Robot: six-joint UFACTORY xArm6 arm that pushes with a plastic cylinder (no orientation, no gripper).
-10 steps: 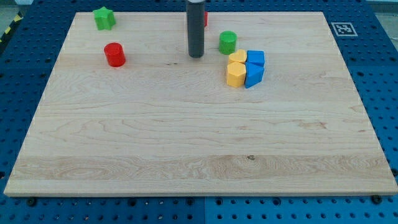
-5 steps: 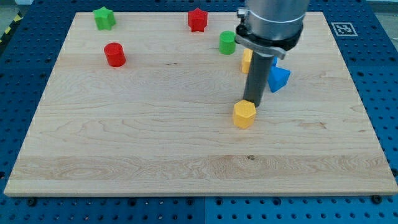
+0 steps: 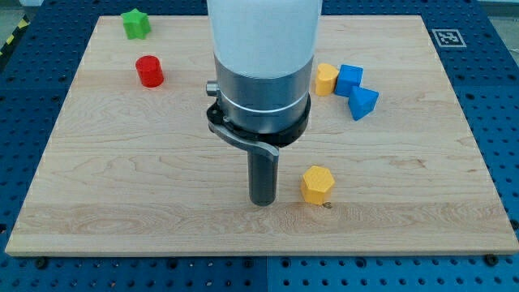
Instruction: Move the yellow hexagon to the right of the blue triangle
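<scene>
Yellow hexagon [image 3: 317, 184] sits well toward the view's bottom and a little left of the blue triangle [image 3: 362, 103], not touching it. My tip [image 3: 263, 200] rests just left of the hexagon, a small gap between; no pincer on this rod. Blue cube-like block [image 3: 349, 79] touches the triangle's upper left.

From my seat the view is bright and evenly lit, seemingly from overhead, since shadows are short and soft. My tip [image 3: 263, 202] casts only a faint dark smudge on the wooden board [image 3: 146, 195]. The yellow hexagon [image 3: 317, 184] looks crisp, with a thin shadow beneath it. The arm's white housing [image 3: 263, 36] is nearly blown out. I see no motion blur and little edge distortion.
</scene>
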